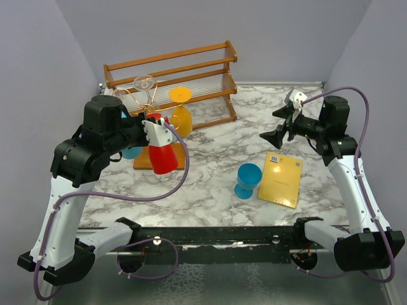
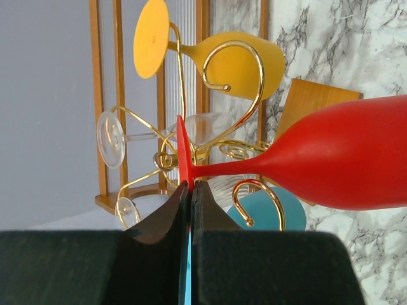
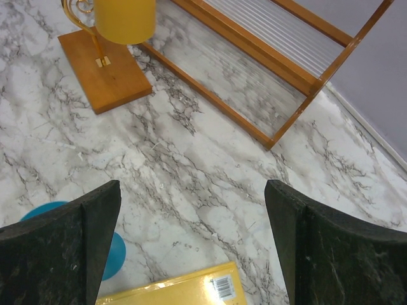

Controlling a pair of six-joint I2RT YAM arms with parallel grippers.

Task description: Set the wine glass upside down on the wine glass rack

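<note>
My left gripper (image 1: pixel 154 122) is shut on the round foot (image 2: pixel 184 152) of a red wine glass (image 1: pixel 163 156). It holds the glass bowl-down beside the gold wire wine glass rack (image 1: pixel 141 96), over the rack's wooden base (image 1: pixel 180 160). In the left wrist view the red stem (image 2: pixel 235 168) runs between curled gold arms (image 2: pixel 254 70); I cannot tell whether it rests on one. A yellow glass (image 1: pixel 181 115) and clear glasses (image 1: pixel 145 82) hang upside down on the rack. My right gripper (image 1: pixel 280 136) is open and empty, above the marble at the right.
A two-tier wooden slatted shelf (image 1: pixel 172 68) stands behind the rack. A blue glass (image 1: pixel 248 180) stands upright mid-table beside a flat yellow book (image 1: pixel 282 179). Another blue glass (image 2: pixel 273 213) hangs upside down on the rack, behind my left arm. Grey walls close in both sides.
</note>
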